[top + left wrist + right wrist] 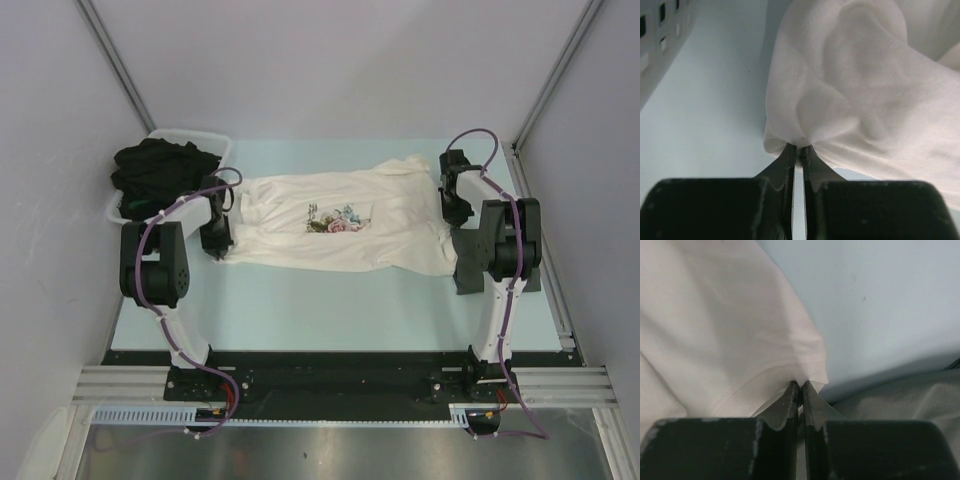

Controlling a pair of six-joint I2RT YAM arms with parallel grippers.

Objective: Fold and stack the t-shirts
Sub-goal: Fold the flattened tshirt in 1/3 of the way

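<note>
On the table point(330, 310) lies one cream t-shirt point(400, 215) (both ends pinched).

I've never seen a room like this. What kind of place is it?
Probably a robot test booth, not a home: left arm and right arm bolted to a metal frame, plain grey walls, a cream t-shirt on a pale blue table.

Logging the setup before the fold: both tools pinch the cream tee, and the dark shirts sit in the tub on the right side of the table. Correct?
Wrong side. The top view shows the tub holding the dark shirts on the left side. The left tool and right tool do pinch the cream tee.
</note>
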